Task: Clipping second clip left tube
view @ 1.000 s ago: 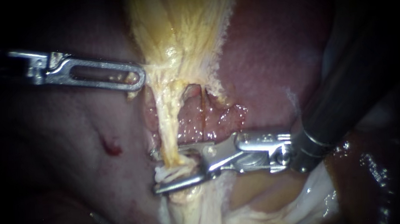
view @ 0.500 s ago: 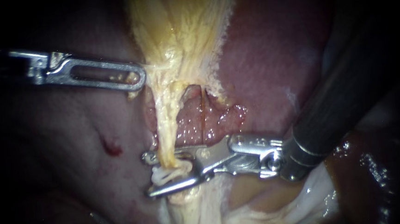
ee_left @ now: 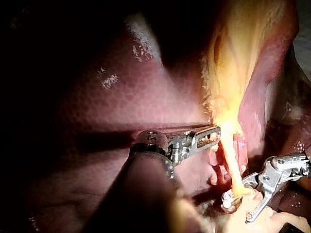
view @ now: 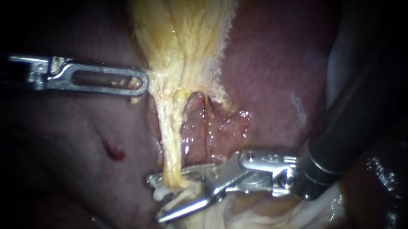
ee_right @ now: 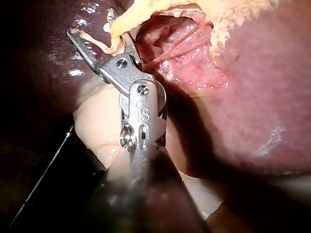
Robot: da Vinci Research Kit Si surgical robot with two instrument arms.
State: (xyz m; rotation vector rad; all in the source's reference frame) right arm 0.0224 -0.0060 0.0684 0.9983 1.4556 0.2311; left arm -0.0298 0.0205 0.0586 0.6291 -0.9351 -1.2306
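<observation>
The left tube (view: pixel 168 131) is a thin yellow strand running down from the gallbladder (view: pixel 184 30). My right instrument (view: pixel 156 200) comes in from the right, its jaws open and straddling the tube's lower end. Whitish strands lie between them; whether a clip is among them I cannot tell. My left instrument (view: pixel 140 83) is shut on the gallbladder's yellow edge and holds it to the left. In the left wrist view the left instrument (ee_left: pixel 211 133) grips beside the tube (ee_left: pixel 231 160), with the right instrument (ee_left: pixel 243 206) further down it. In the right wrist view the right instrument (ee_right: pixel 92 22) has the tube (ee_right: pixel 124 22) between its open jaws.
Dark red liver (view: pixel 276 53) lies behind and to the right, with a raw glistening patch (view: pixel 214 128) beside the tube. A small blood spot (view: pixel 114 150) marks the tissue at the left. Pale tissue (view: pixel 248 218) lies under the right instrument's shaft.
My right instrument's open jaws slid left across the tube, then down along it, and the tube now looks stretched longer. The left instrument has kept its hold.
</observation>
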